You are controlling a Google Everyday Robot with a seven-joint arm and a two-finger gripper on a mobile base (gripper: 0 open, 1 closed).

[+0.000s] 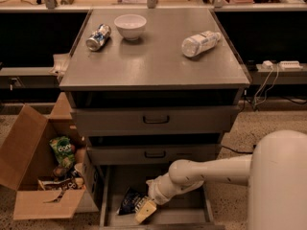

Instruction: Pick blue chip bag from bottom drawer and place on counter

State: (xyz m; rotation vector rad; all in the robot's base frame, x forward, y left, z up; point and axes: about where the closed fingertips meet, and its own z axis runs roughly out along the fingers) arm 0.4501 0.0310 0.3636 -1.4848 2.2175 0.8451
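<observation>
The bottom drawer (192,213) is pulled open at the foot of the cabinet. The blue chip bag (126,201), dark navy and crumpled, lies in its left part. My gripper (144,210) reaches down into the drawer on a white arm from the right and sits right beside the bag, at its right edge. The counter (153,61) is the flat grey top of the cabinet above.
On the counter lie a tipped can (98,37), a white bowl (130,26) and a plastic bottle (200,43) on its side. Two shut drawers with black handles (156,120) are above. An open cardboard box (43,176) with a green snack bag (63,150) stands at the left.
</observation>
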